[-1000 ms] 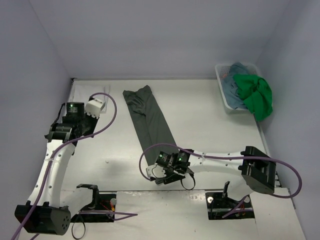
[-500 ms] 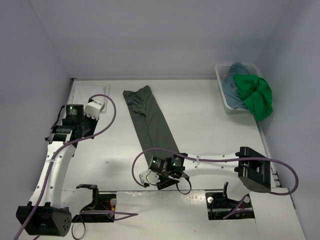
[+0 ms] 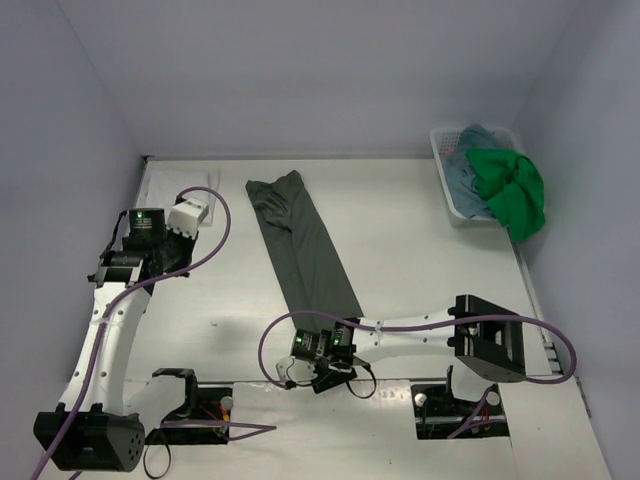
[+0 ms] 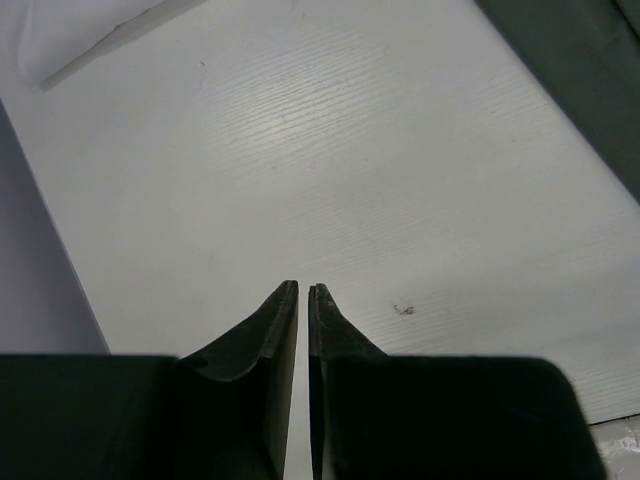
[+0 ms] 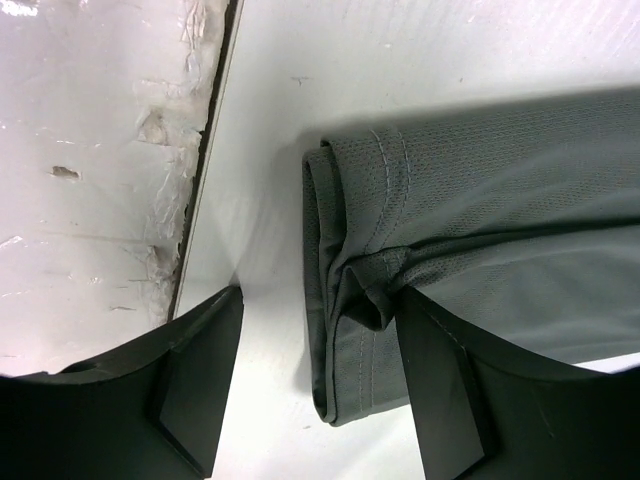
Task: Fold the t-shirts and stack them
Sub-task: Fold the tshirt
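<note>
The white table (image 3: 420, 270) carries most of the scene. On it lies the dark grey-green t-shirt (image 3: 305, 250), folded into a long narrow strip. It runs from the far side slantwise toward the near edge, flat against the surface.

At the far right corner stands a white plastic mesh basket (image 3: 447, 190). Two garments are inside it. The teal-blue t-shirt (image 3: 468, 165) is bunched toward the back, and the bright green t-shirt (image 3: 510, 190) is heaped on top, spilling over the basket's right side.

The white t-shirt (image 4: 80, 30) sits in the far left corner, only its rounded edge showing in the left wrist view.

The right gripper (image 5: 320, 300) is low over the near end of the dark grey-green t-shirt. Its fingers (image 5: 200, 380) are spread wide, with the hemmed, doubled-over end of the strip between them — not clamped. That end lies close to the table's near seam.

The left gripper (image 4: 303, 290) hangs over bare table between the white t-shirt and the dark strip. Its fingers are pressed almost together, only a thin slit between them, and they hold nothing.
</note>
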### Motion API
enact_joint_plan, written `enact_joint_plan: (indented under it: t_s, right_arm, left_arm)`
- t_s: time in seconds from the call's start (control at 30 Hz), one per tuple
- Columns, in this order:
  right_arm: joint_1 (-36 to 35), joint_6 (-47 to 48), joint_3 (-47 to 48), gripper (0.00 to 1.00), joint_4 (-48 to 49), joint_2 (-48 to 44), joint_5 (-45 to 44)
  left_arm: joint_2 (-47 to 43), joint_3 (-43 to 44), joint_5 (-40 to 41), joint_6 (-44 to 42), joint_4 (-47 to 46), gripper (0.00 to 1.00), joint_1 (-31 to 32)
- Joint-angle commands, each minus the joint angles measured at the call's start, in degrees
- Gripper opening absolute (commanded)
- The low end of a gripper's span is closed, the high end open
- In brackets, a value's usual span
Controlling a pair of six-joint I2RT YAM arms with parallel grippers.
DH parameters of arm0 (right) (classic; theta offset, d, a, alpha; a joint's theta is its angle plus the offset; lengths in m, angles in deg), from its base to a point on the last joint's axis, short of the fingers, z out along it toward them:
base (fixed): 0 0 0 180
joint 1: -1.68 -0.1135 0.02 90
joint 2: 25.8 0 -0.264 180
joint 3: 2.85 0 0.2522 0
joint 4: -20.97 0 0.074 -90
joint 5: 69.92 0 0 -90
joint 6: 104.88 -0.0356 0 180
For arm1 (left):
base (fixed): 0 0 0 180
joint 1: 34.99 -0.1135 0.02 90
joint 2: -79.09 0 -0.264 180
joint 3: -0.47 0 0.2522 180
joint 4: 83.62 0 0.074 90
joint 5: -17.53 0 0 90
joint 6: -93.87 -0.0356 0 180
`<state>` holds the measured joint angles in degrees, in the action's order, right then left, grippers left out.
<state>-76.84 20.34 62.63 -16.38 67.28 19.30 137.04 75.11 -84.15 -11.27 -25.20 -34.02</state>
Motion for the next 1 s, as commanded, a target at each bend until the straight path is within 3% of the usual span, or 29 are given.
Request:
enact_joint_plan:
  t_s: [0.0,0.6,0.97]
  right_arm:
    - [-0.49,-0.86,1.01,0.59,-1.10,0.70,0.25]
    - [0.82,-1.39,1.89,0.55,-0.49,-3.08,-3.36]
    - [2.85,0.11,1.97,0.55,0.66,1.84,0.25]
  left_arm:
    - [0.05,2.57,-1.50,1.07,-2.21,0.05,-0.71]
    - [0.06,3.01,-3.26,1.95,-2.56,0.06,-3.17]
    - [-0.39,2.57,-4.93,2.04,-2.13,0.05,-4.31]
